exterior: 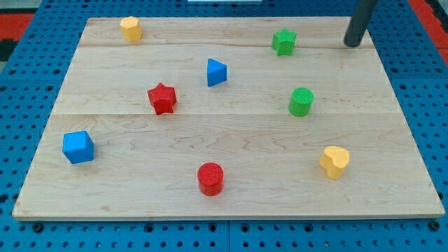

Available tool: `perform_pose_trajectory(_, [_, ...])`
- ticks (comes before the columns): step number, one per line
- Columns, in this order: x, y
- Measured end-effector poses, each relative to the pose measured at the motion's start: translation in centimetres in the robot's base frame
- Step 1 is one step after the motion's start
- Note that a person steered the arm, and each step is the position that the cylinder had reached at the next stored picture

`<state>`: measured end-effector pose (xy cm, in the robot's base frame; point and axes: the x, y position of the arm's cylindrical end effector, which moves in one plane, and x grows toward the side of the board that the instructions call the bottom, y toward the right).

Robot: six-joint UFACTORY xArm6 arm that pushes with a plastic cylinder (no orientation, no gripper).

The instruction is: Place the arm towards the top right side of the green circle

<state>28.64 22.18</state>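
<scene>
The green circle (301,101) is a short green cylinder standing on the wooden board, right of centre. My tip (352,44) is the lower end of the dark rod that comes down from the view's top right. It is moving near the board's top right corner, well above and to the right of the green circle, with bare wood between them. A green star (284,42) lies to the left of my tip, near the board's top edge.
A blue triangle (216,72) and a red star (162,98) lie mid-board. A yellow hexagon (130,29) is top left, a blue cube (78,147) left, a red cylinder (210,178) bottom centre, a yellow heart (334,162) bottom right. The board (392,196) lies on blue pegboard.
</scene>
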Motion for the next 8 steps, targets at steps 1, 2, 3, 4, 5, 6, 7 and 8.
perform_pose_trajectory(1, [3.3,-2.4])
perform_pose_trajectory(2, [4.6,-3.7])
perform_pose_trajectory(3, [4.6,-3.6])
perform_pose_trajectory(4, [4.6,-3.5])
perform_pose_trajectory(5, [4.7,-3.5])
perform_pose_trajectory(6, [4.9,-3.5])
perform_pose_trajectory(7, [4.1,-3.5])
perform_pose_trajectory(8, [4.1,-4.9])
